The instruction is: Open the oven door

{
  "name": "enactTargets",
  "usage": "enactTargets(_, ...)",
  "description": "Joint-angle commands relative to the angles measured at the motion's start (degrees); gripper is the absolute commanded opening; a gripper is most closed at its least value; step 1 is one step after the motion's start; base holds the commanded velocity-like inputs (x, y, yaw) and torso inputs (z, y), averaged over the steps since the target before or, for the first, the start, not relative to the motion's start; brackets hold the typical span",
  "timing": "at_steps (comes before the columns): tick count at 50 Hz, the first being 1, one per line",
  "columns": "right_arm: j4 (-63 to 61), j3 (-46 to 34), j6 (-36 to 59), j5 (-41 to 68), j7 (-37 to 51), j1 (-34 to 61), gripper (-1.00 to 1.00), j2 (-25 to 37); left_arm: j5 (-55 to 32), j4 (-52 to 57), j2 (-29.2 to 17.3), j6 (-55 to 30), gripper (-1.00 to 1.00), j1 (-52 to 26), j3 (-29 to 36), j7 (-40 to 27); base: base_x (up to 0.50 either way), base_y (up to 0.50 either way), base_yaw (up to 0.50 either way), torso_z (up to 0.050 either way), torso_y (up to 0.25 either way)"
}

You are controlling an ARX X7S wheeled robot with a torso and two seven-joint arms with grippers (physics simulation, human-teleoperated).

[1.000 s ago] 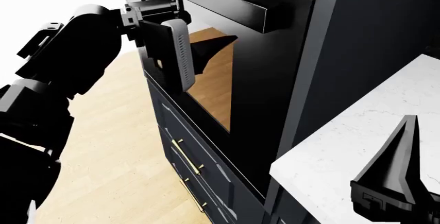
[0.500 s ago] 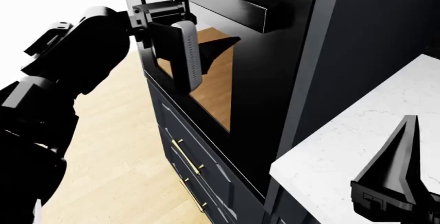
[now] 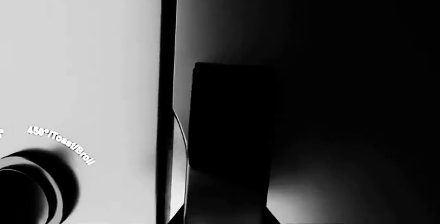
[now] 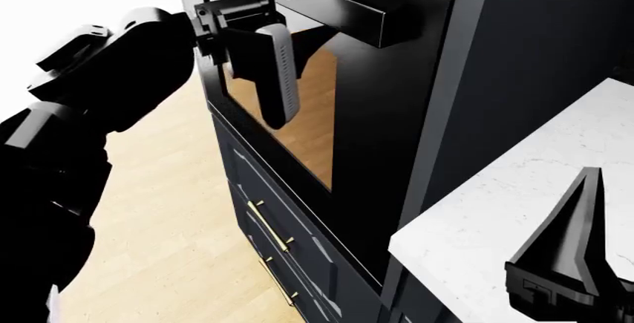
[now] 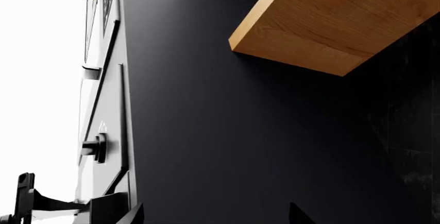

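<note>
The oven door [image 4: 372, 115], a glossy black panel with a wide glass window, stood upright and apparently shut in the tall dark cabinet just left of the white marble counter [image 4: 515, 204], its thick bar handle [image 4: 347, 7] running across the top edge. The left gripper [image 4: 280, 78] hung in front of the window just below that handle; whether its fingers were spread or closed could not be told, and nothing appeared to be in its grasp. The right gripper [image 4: 569, 256] rested idle over the counter, fingers apparently apart and holding nothing. By this evidence the job had barely begun: the handle was not yet grasped, and the whole downward pull remained.
</note>
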Motion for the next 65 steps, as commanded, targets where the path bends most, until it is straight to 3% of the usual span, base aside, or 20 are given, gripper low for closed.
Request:
enactTargets(1, 0.0, -0.1, -0.2, 0.0, 0.1, -0.1, 1.0, 0.1, 0.0, -1.5, 0.4, -3.0, -1.0, -0.2, 3.2, -3.6, 0.0, 0.0, 0.0, 0.0, 0.0)
enactTargets(21, -0.1, -0.3, -0.2, 0.1, 0.3, -0.1, 1.0, 0.4, -0.5, -1.5, -0.5, -2.1, -1.0, 0.0, 4.6, -4.5, 0.0, 0.0, 0.0, 0.0, 0.0)
enactTargets(27, 0.0, -0.3, -0.3, 0.1, 0.4, 0.0, 1.0, 0.4, 2.3, -1.5, -1.3, 1.9, -1.0, -1.1, 7.8, -13.7, 0.0, 0.0, 0.0, 0.0, 0.0)
enactTargets(35, 0.1, -0.5, -0.3, 0.1, 0.4, 0.1, 1.0, 0.5, 1.7, 2.3, -3.8, 2.0, -1.0, -2.9, 17.2, -27.6, 0.0, 0.0, 0.0, 0.0, 0.0)
enactTargets(56, -0.1, -0.6, -0.8, 0.3, 0.4, -0.2, 1.0, 0.8, 1.8, 4.7, -7.2, 1.7, -1.0, -3.7, 22.0, -40.4, 0.0, 0.0, 0.0, 0.0, 0.0)
enactTargets(59, -0.1, -0.6, -0.9, 0.4, 0.5, -0.2, 1.0, 0.8, 6.8, 13.7, -11.2, -3.7, -1.0, -3.9, 21.2, -47.3, 0.0, 0.0, 0.0, 0.0, 0.0)
enactTargets(65, -0.2, -0.6, -0.8, 0.4, 0.5, -0.1, 1.0, 0.9, 9.1, 26.0, -16.5, -11.0, -1.0, -2.7, 19.3, -51.7, 0.0, 0.0, 0.0, 0.0, 0.002)
